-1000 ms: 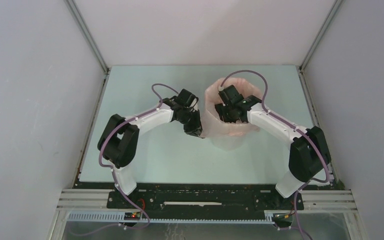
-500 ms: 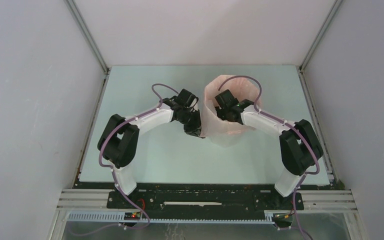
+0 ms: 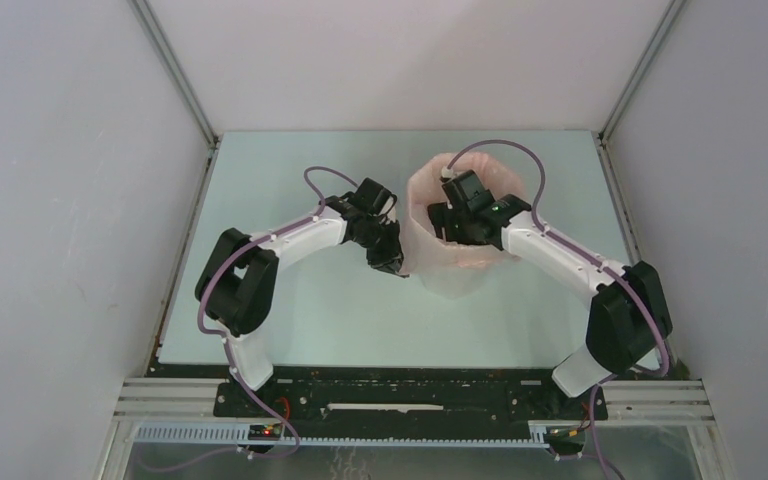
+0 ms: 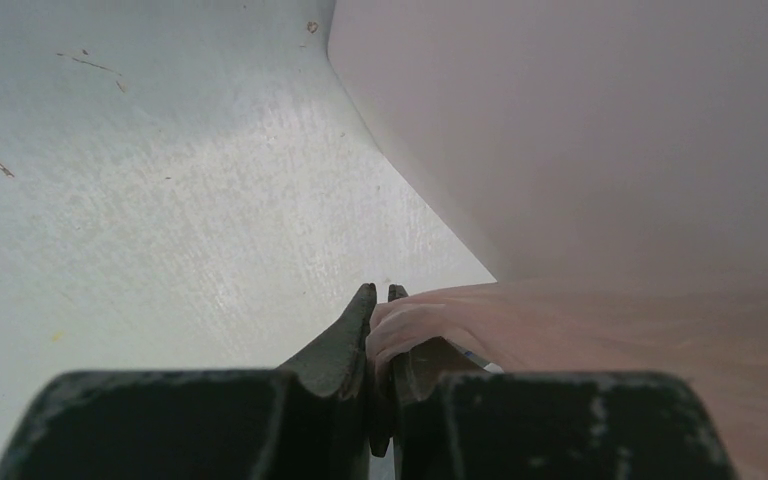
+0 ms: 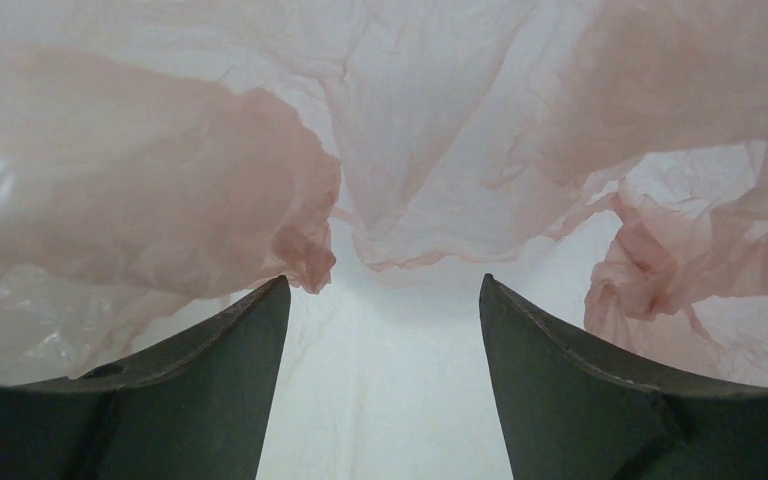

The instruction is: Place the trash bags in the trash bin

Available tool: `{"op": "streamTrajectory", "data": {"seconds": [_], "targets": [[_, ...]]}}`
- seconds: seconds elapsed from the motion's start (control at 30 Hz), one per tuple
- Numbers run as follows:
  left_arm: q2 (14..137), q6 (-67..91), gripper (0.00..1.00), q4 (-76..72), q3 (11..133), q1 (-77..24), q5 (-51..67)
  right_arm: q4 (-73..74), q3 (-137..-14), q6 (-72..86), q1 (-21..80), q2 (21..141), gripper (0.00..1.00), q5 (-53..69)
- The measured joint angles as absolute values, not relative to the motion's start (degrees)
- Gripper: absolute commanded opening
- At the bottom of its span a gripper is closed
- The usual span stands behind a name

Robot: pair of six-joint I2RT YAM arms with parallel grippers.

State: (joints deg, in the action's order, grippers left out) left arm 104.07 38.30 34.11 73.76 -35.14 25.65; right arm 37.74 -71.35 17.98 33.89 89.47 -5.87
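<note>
The trash bin [image 3: 452, 286] stands upright mid-table, with the pale-pink trash bag [image 3: 482, 258] lining it and draped over its rim. My left gripper [image 3: 397, 268] is at the bin's left side, shut on a fold of the bag's edge [image 4: 460, 322]. In the left wrist view the pink film is pinched between the left gripper [image 4: 381, 291] fingers, beside the bin's outer wall [image 4: 580, 150]. My right gripper [image 3: 450, 234] reaches down into the bin's mouth. There the right gripper [image 5: 383, 283] stands open, with crumpled bag film [image 5: 160, 210] ahead and nothing between its fingers.
The pale green table [image 3: 290, 310] is enclosed by white walls on the left, back and right. A purple cable [image 3: 505, 150] loops over the bin's far rim from the right wrist. Both arms crowd the bin.
The right arm shifted inside the bin's mouth, its elbow swinging in and then back out to the right. The left gripper kept its pinch on the bag and did not move.
</note>
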Motion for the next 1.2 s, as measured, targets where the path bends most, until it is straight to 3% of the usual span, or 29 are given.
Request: {"op": "streamTrajectory", "data": {"seconds": [0.6,1.2], "targets": [[104.05,37.43,0.16,35.27,74.52,-35.16,25.15,40.82,-79.07,18.57,33.74,98.48,0.79,-6.46],[100.97,34.44,0.45,36.16,74.52,-34.39,21.52,48.42,-84.84,18.15,31.79,90.24,0.81,-5.56]]}}
